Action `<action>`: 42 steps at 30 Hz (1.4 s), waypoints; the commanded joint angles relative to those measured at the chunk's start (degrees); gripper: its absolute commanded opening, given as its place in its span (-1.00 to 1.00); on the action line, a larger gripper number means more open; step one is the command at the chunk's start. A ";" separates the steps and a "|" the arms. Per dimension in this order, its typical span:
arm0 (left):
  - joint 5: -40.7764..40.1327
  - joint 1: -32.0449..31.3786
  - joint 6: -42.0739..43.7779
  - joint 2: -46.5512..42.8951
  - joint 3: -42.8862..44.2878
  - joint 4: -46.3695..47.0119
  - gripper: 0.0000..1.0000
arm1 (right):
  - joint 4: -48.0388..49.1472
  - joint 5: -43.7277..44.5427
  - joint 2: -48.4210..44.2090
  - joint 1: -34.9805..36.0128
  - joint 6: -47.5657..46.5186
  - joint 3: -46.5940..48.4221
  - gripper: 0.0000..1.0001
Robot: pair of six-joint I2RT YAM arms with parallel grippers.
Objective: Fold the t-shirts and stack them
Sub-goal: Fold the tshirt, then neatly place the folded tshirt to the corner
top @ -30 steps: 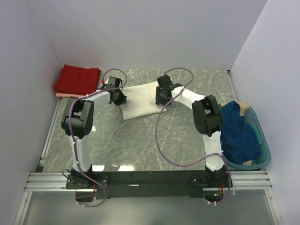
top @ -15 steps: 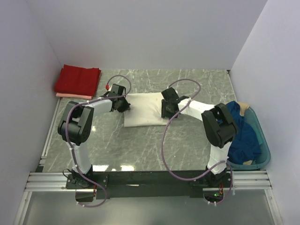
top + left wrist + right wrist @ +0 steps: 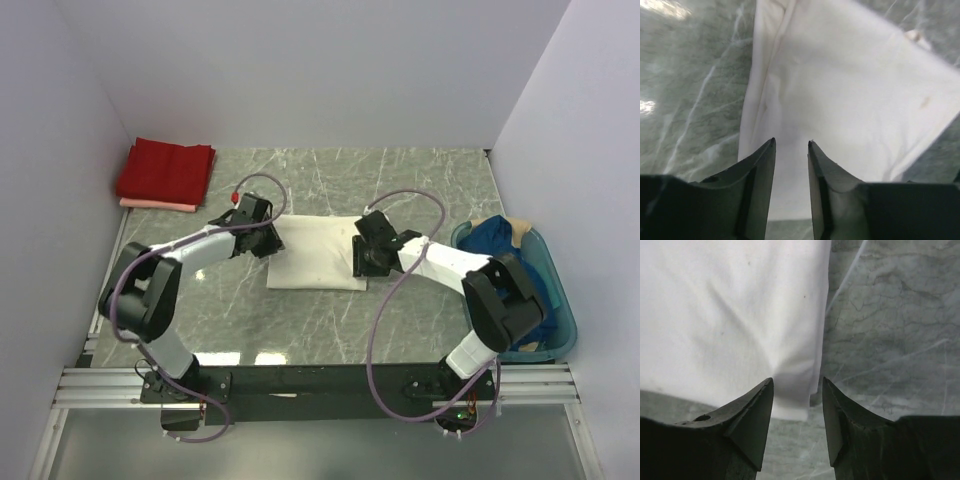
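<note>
Seen from above, a cream-white t-shirt [image 3: 315,258] lies folded into a flat rectangle in the middle of the grey marble table [image 3: 300,325]. The left hand [image 3: 270,243] sits at its left edge, fingers parted a little with nothing pinched between them. The right hand [image 3: 364,264] straddles the right edge, fingers wider apart and gripping nothing, though the cloth puckers slightly by one fingertip. A folded red t-shirt [image 3: 165,170] rests on a pale pink one [image 3: 155,204] in the far left corner. A dark blue t-shirt [image 3: 510,285] is heaped in a teal basket [image 3: 568,318] at the right. The fold looks finished — carrying it to the pile is probably next. To do that well, both hands should catch every layer at opposite edges, lift level, and keep the cloth taut — otherwise it may fall open.
</note>
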 commanded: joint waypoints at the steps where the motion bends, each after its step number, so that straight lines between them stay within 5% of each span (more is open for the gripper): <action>1: -1.75 2.41 3.32 -6.68 2.17 -3.85 -0.22 | 0.21 -0.89 -5.41 0.36 0.51 -0.63 0.03; 10: 13.78 10.68 13.77 -1.95 7.97 -5.80 0.36 | 3.01 -3.26 -11.56 0.27 1.83 -1.60 0.20; 16: 23.99 10.86 16.60 5.08 11.14 -3.86 0.45 | 4.16 -3.44 -14.46 0.10 1.74 -3.18 0.28; 29: 16.88 8.76 15.19 11.76 9.74 -3.24 0.42 | 4.86 -5.29 -21.49 -0.34 1.65 -7.75 0.29; 38: 8.11 4.10 11.94 14.58 12.28 -6.58 0.19 | 4.78 -6.34 -23.78 -0.43 2.27 -8.19 0.29; 42: 2.91 2.43 11.59 15.28 15.00 -9.30 -0.38 | 4.25 -6.87 -24.75 -0.52 2.27 -8.19 0.26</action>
